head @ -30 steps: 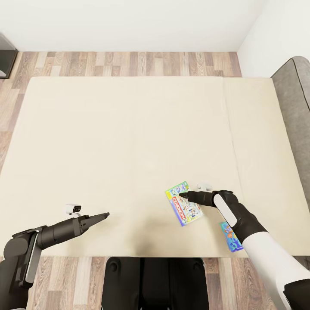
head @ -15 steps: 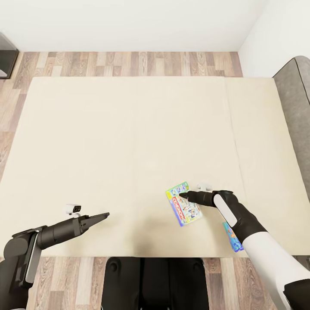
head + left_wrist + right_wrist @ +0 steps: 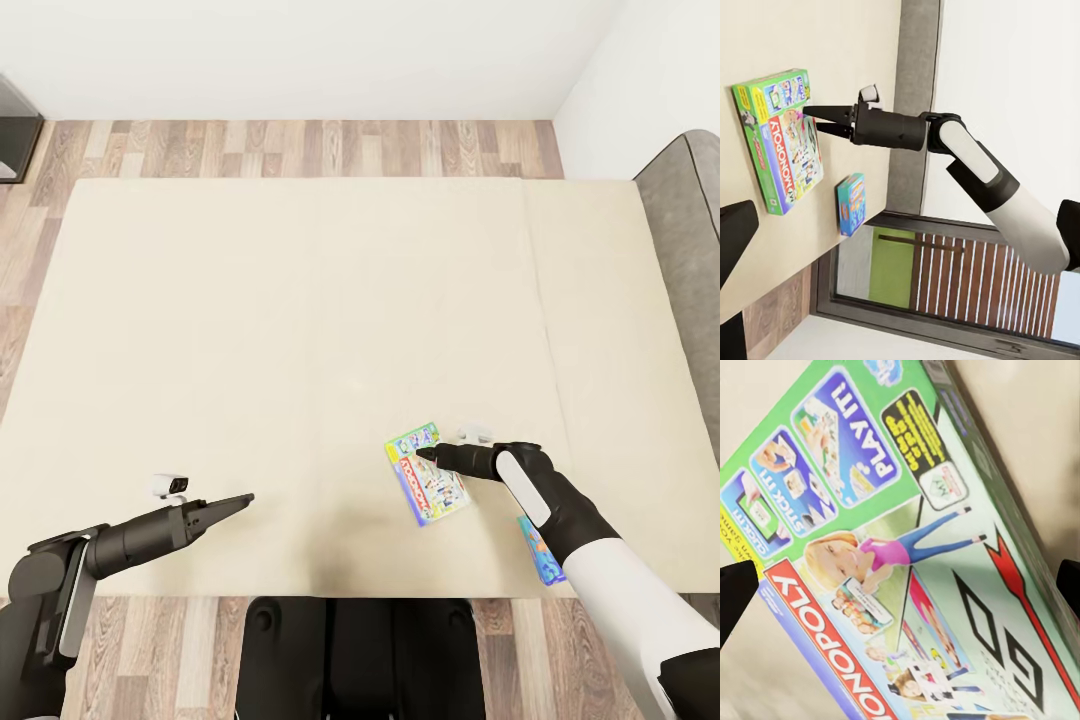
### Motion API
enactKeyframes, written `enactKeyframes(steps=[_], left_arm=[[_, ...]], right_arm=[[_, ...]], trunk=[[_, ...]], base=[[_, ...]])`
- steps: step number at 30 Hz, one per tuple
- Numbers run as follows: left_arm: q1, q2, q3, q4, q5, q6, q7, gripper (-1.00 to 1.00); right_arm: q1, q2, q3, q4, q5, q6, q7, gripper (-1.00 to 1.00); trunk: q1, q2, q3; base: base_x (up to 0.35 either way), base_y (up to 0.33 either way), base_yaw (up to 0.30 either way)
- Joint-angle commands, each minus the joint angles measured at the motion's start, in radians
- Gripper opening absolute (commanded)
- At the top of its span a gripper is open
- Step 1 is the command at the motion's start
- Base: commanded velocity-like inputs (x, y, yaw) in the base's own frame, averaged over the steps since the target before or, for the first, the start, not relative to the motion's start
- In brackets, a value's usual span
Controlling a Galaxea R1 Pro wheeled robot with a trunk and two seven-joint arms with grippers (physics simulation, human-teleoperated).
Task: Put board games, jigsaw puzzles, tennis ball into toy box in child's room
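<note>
A green Monopoly board game (image 3: 427, 474) lies flat near the front edge of the cream bed (image 3: 300, 300). My right gripper (image 3: 420, 453) hovers over the box's far end, open. In the right wrist view the box lid (image 3: 907, 555) sits close below, with one dark fingertip (image 3: 735, 592) at each side edge. A smaller blue board game (image 3: 540, 553) lies at the bed's front right, partly hidden under my right forearm. It is seen whole as the blue box (image 3: 851, 202) in the left wrist view, beside the Monopoly box (image 3: 780, 142). My left gripper (image 3: 243, 499) hangs open over bare bed at front left.
A grey padded headboard (image 3: 690, 250) runs along the bed's right side. Wooden floor (image 3: 300, 148) lies beyond the far edge, with a white wall behind. A dark piece of furniture (image 3: 12, 130) stands at the far left.
My right forearm hides slightly more of the blue board game; both grippers and the Monopoly box stay where they were.
</note>
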Motion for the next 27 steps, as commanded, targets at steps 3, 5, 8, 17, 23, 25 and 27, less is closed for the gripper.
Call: enactKeyframes(steps=[3,5,8,17,23,25,27], left_arm=[[0.0,0.0,0.0,0.0,0.0,0.011,-0.004,1.0],[0.0,0.0,0.0,0.0,0.0,0.011,-0.004,1.0],[0.0,0.0,0.0,0.0,0.0,0.011,-0.004,1.0],[0.0,0.0,0.0,0.0,0.0,0.011,-0.004,1.0],[0.0,0.0,0.0,0.0,0.0,0.011,-0.004,1.0],[0.0,0.0,0.0,0.0,0.0,0.011,-0.004,1.0],[-0.001,0.0,0.0,0.0,0.0,0.011,-0.004,1.0]], right_arm=[[0.0,-0.001,0.002,-0.001,0.004,0.003,0.004,1.0],[0.0,-0.001,0.002,-0.001,0.004,0.003,0.004,1.0],[0.0,-0.001,0.002,-0.001,0.004,0.003,0.004,1.0],[0.0,-0.001,0.003,-0.001,0.004,0.003,0.004,1.0],[0.0,-0.001,0.003,-0.001,0.004,0.003,0.004,1.0],[0.0,-0.001,0.003,-0.001,0.003,0.003,0.004,1.0],[0.0,-0.001,0.002,-0.001,0.003,0.003,0.004,1.0]], trunk=[[0.001,-0.002,-0.001],[0.001,-0.002,-0.001],[0.001,-0.002,-0.001],[0.001,-0.002,-0.001],[0.001,-0.002,-0.001],[0.001,-0.002,-0.001],[0.001,-0.002,-0.001]], base=[[0.0,0.0,0.0],[0.0,0.0,0.0],[0.0,0.0,0.0],[0.0,0.036,0.0],[0.0,0.107,0.0],[0.0,0.115,0.0],[0.0,0.116,0.0]])
